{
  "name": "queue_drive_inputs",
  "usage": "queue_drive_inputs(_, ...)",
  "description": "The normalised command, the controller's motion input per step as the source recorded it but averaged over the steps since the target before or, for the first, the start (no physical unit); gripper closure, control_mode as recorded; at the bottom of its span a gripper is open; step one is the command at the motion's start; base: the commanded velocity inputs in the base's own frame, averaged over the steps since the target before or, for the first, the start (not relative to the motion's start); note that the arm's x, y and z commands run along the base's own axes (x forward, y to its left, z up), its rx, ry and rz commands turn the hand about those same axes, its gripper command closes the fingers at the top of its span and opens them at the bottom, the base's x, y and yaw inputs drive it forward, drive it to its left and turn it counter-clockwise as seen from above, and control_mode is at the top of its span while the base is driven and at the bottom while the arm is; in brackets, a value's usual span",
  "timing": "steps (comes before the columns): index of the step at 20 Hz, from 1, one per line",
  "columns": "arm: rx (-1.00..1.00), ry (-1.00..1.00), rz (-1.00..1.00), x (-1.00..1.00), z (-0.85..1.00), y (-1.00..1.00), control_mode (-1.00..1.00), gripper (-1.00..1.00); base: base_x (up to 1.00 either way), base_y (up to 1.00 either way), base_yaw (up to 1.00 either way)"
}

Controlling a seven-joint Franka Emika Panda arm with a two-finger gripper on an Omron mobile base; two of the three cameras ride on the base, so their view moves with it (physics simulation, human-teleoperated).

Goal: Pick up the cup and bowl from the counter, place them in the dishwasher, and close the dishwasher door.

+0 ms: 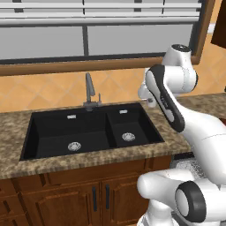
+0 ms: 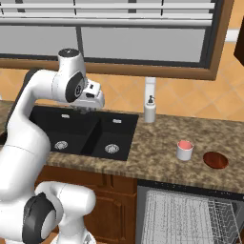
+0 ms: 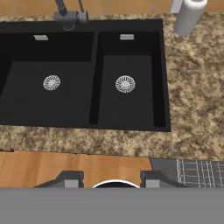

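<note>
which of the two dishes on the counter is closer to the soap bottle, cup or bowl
The cup, pale with a red rim, stands closer to the soap bottle. The dark reddish-brown bowl lies further right along the counter, past the cup.

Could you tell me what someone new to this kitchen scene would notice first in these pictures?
The black double sink set into the brown granite counter draws the eye first, with the gripper poised above it, holding nothing. To the sink's right, the cup and the bowl sit apart on the counter, above the open dishwasher with its wire rack showing.
</note>
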Motion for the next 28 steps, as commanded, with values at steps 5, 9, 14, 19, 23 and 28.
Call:
queue_drive_inputs(5,0.00,0.00,-0.01,-0.58,-0.01,0.00,-1.00,-1.00,0.00,0.00,0.00)
queue_drive_inputs(9,0.00,0.00,0.00,-0.84,-0.14,0.00,-1.00,-1.00,0.00,0.00,0.00)
queue_drive_inputs(14,0.00,0.06,0.00,-0.70,-0.24,0.00,-1.00,-1.00,0.00,0.00,0.00)
queue_drive_inputs(19,0.00,0.05,0.00,-0.28,-0.14,0.00,1.00,-1.00,-0.05,0.00,0.00)
queue_drive_inputs(23,0.00,0.00,0.00,0.00,0.00,0.00,1.00,-1.00,0.00,0.17,-0.20)
queue_drive_inputs(28,0.00,0.00,0.00,0.00,0.00,0.00,1.00,-1.00,0.00,0.36,-0.66)
